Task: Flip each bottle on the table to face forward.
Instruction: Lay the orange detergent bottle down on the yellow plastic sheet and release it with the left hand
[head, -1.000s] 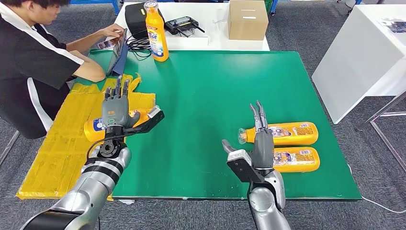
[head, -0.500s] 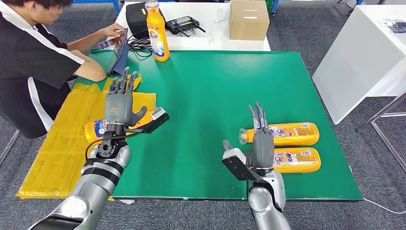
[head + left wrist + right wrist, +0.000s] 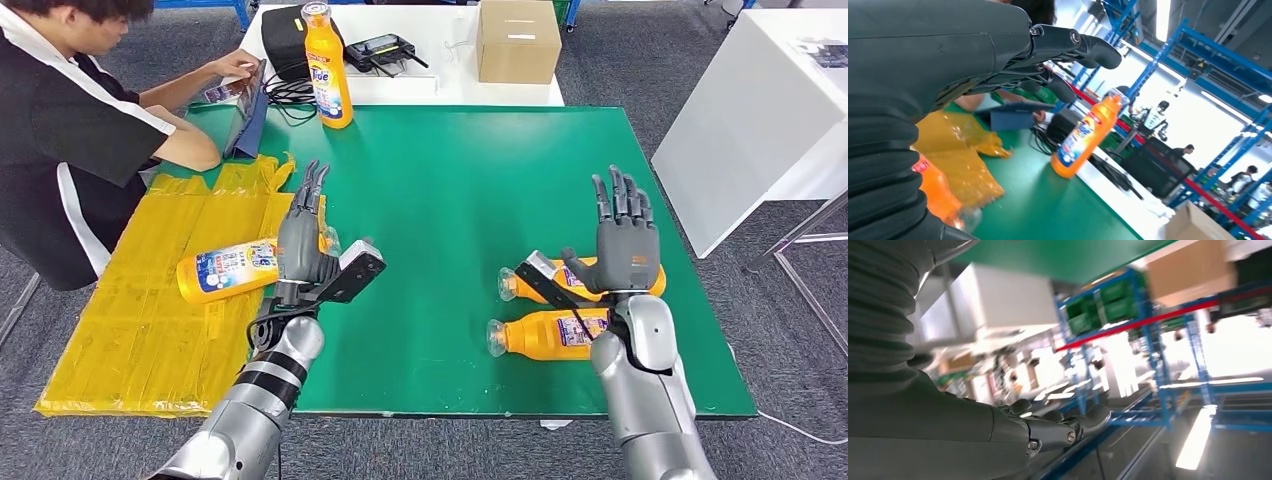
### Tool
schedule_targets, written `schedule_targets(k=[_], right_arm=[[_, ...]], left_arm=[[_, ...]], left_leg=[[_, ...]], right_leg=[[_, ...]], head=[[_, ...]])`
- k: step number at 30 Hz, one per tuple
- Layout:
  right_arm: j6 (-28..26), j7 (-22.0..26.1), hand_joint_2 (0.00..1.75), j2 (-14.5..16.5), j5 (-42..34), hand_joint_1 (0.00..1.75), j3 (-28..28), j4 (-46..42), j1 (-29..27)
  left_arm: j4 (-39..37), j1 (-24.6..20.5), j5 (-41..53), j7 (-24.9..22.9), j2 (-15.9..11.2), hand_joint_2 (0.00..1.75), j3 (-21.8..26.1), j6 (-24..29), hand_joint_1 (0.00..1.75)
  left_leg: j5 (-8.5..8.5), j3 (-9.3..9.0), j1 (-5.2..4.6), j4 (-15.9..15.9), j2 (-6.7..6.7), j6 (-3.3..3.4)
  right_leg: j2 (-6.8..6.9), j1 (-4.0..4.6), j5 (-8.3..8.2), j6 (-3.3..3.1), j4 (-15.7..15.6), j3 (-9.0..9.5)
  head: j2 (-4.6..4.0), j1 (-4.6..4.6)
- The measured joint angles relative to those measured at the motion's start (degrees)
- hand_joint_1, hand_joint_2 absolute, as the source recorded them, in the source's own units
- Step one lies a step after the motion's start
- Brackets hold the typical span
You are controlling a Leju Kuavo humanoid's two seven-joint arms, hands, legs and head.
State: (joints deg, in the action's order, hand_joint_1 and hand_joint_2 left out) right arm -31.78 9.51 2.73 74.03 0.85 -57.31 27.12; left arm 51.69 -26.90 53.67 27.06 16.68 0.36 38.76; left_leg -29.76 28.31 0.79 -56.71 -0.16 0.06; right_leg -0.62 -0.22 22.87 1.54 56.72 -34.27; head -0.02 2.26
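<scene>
Far left: person (image 3: pixel 70 120) seated at the bench (image 3: pixel 440 170) corner, bent over a tablet (image 3: pixel 245 115). Yellow sheet (image 3: pixel 150 300) spread over the bench's left side, and lying across it, bottle one (image 3: pixel 225 268), label up, long axis running left to right, cap showing just right of the left robot hand (image 3: pixel 300 245). Left robot hand raised on edge above that bottle's cap end, released, fingers straight and apart, gripping nothing; seen from its wrist, orange plastic low beside the palm, no contact visible. Nearest hand to bottle one by far.

Further back, upright bottle (image 3: pixel 327 70) standing at the far edge, label facing this way, well clear of both hands.

Across bare green to the right pair: far bottle (image 3: pixel 545 280) and near bottle (image 3: pixel 545 333), lying side by side, both long axes left to right, caps pointing toward bench centre. Right robot hand (image 3: pixel 625 245) up above the far bottle's base end, released too, fingers spread upward, holding nothing. Both bottles below and to its left, near bottle closest to the robot.

Likely next: a reach down onto one of the lying bottles, palm across the body, crosswise to that long axis. Left robot hand for bottle one, right for the pair.
</scene>
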Motion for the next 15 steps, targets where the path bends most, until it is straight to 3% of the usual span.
schedule_targets(k=[8,15], right_arm=[[-1.24,-2.73,1.75,-2.74,4.61,0.0,-2.89,11.14,6.57],[9.41,0.19,1.75,-4.56,5.05,0.0,-3.81,24.15,12.67]], left_arm=[[0.0,0.62,-4.0,1.34,0.9,1.75,-2.74,-0.39,0.0],[-0.2,0.67,-7.62,3.84,1.38,1.75,-4.51,-2.34,0.0]], left_leg=[[0.0,0.0,0.02,0.01,0.02,0.0],[0.03,0.01,0.0,0.0,-0.01,0.03]], right_leg=[[0.0,0.03,0.0,0.0,0.01,0.0],[0.01,0.02,0.0,0.0,0.01,0.01]], head=[[0.0,0.01],[0.0,0.01]])
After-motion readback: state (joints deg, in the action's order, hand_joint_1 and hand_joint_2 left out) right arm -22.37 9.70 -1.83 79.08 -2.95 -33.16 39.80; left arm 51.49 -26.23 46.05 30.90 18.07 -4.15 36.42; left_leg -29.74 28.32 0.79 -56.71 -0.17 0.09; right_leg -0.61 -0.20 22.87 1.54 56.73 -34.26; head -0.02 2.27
